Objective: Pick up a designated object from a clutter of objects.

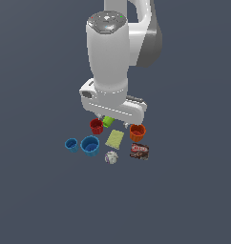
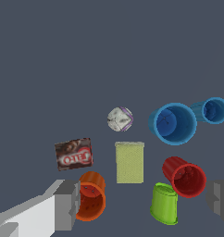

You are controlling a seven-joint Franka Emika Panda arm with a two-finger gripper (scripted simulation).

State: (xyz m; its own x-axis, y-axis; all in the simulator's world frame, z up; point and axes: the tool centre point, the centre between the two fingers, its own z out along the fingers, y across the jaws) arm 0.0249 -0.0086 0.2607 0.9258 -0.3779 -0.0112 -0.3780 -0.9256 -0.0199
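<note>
We hang above the far side of the clutter with our fingers (image 2: 66, 206) spread wide and empty; in the wrist view one sits beside the orange cup (image 2: 90, 196) and the other out past the red cup (image 2: 184, 176). In the exterior view the gripper (image 1: 114, 119) hovers over the green cylinder (image 1: 108, 121), between those two cups.

The thing we want, the whitish ball (image 1: 111, 157) with its dark mottling, lies on the bench (image 1: 46, 190) at the near edge of the group. It sits just past the end of the yellow-green pad (image 1: 114, 138), between the larger blue cup (image 1: 90, 146) and the brown packet (image 1: 139, 151). Nothing touches it, but both neighbours are near. The smaller blue cup (image 1: 71, 145) lies further out, towards the exterior view's left.

We judge the reach has not yet lined up: the ball is well apart from our fingers, across the pad. Several things could go wrong from here:

- Dropping straight down would land us on the green cylinder or knock the red and orange cups, not the ball.
- With fingers this wide, a descent at the ball could clip the large blue cup or the packet.
- The ball is round and free to roll, so one finger touching first could push it away.
- Closing off-centre could squeeze it out of the grip.
</note>
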